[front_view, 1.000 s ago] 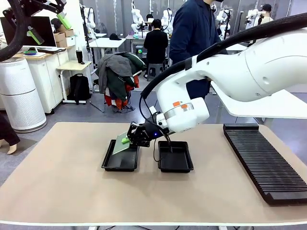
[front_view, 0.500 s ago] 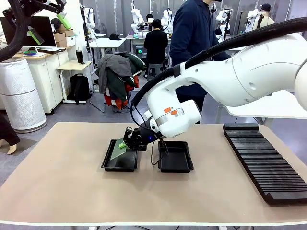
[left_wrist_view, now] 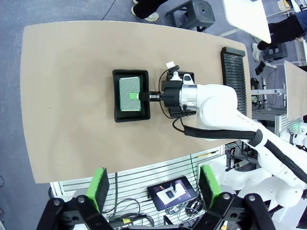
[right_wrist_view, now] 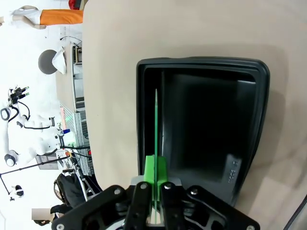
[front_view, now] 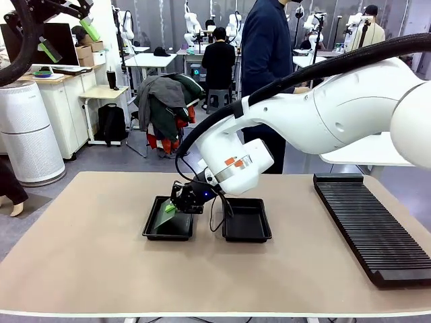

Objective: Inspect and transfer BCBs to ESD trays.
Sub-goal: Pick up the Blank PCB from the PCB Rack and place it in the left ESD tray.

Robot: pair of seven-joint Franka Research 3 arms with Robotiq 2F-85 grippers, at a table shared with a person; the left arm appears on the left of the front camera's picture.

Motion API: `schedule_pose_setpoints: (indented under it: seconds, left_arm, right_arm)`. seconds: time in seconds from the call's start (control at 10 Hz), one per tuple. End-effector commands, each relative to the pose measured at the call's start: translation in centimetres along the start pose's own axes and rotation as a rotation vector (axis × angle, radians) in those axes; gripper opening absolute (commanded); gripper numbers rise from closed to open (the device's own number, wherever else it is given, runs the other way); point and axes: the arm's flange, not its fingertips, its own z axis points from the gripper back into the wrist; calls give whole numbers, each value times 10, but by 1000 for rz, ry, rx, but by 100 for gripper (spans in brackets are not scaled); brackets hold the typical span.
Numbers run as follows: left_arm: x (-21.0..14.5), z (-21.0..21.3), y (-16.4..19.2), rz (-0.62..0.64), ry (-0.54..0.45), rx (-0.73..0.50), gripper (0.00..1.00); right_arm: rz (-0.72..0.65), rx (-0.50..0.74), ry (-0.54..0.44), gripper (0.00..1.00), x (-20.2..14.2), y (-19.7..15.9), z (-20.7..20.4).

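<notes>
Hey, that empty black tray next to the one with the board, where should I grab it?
Probably pinch the empty tray by its raised flared rim, from above, on the long side away from the other tray; the rim stands proud and that side is free.

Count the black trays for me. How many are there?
2. One tray lies under the board the right gripper holds; the other tray lies beside it, toward the rack.
</notes>
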Motion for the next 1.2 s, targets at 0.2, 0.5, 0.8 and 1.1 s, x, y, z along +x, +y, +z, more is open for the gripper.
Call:
schedule_pose_setpoints:
  seconds: [0.2, 0.5, 0.8, 1.1]
  left_arm:
    - [-1, -1, 2, -5, 2, -1, 100]
    - [-1, -1, 2, -5, 2, -1, 100]
    - [-1, -1, 2, -5, 2, -1, 100]
    - [-1, -1, 2, -5, 2, -1, 100]
  right_arm:
    - [-54, -40, 11, 3, 10, 4, -8]
    - [-32, -23, 12, 3, 4, -2, -6]
    - [-32, -23, 12, 3, 4, -2, -6]
    - [-47, -32, 16, 3, 5, -1, -6]
